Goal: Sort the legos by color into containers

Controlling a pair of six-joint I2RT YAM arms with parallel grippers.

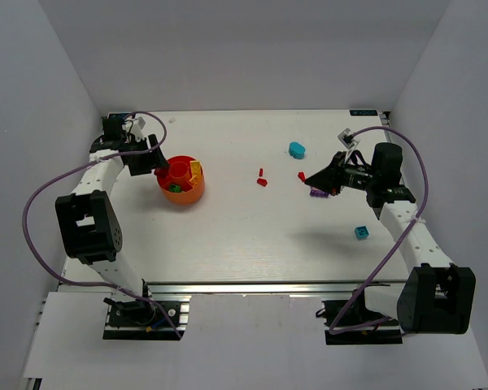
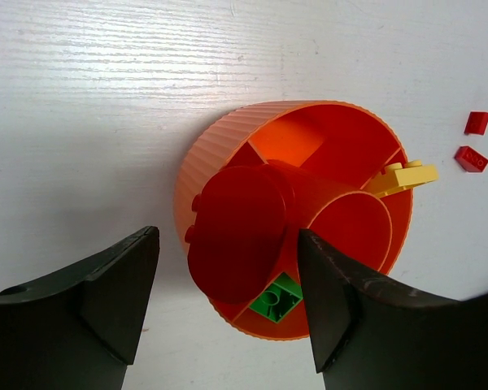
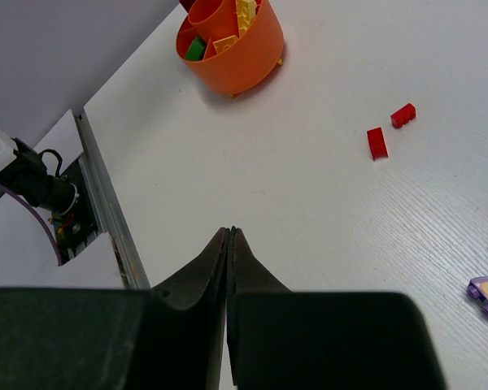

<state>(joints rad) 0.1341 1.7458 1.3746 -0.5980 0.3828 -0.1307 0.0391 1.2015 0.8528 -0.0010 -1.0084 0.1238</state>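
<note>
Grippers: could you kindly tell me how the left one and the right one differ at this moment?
The left gripper has its jaws spread wide; the right gripper has them pressed shut. The left hangs over the bowl, a red piece between its jaws; the right is over the table, away from the bowl, holding nothing. Both have dark jaws.

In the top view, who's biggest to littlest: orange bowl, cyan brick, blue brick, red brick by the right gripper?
1. orange bowl, by far.
2. cyan brick and blue brick: too alike to rank.
3. red brick by the right gripper.
</note>
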